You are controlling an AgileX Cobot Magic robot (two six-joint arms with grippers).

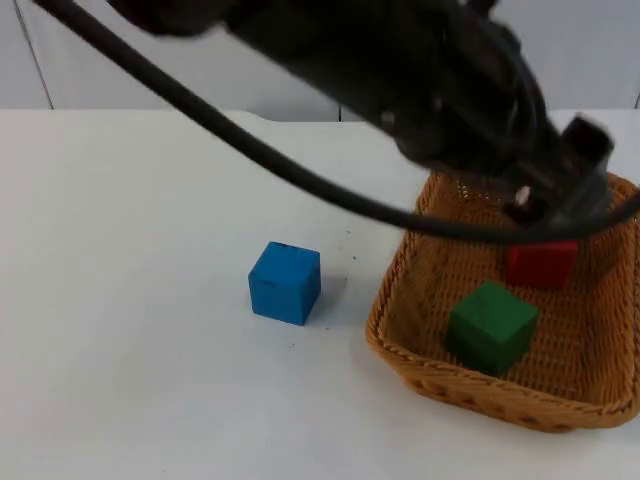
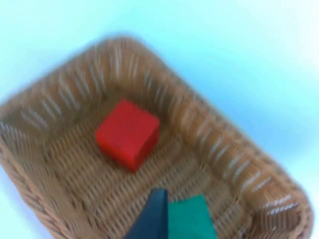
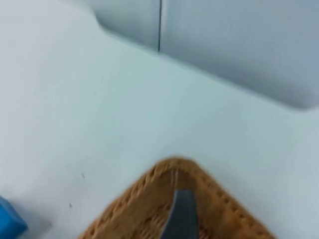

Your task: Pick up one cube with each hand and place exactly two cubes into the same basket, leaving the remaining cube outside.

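Observation:
A woven basket stands at the table's right side. Inside it lie a green cube near the front and a red cube behind it, its top edge hidden by the arm. A blue cube rests on the table to the basket's left. My left arm reaches across from the upper left, and its gripper hangs high over the basket, well clear of the red cube. In the left wrist view the red cube and green cube sit free on the basket floor. My right gripper is high up, outside the top view, with a basket corner in its wrist view.
White table top stretches left of and in front of the blue cube. The grey partition wall closes the far edge. The blue cube also appears in the right wrist view, well away from the basket.

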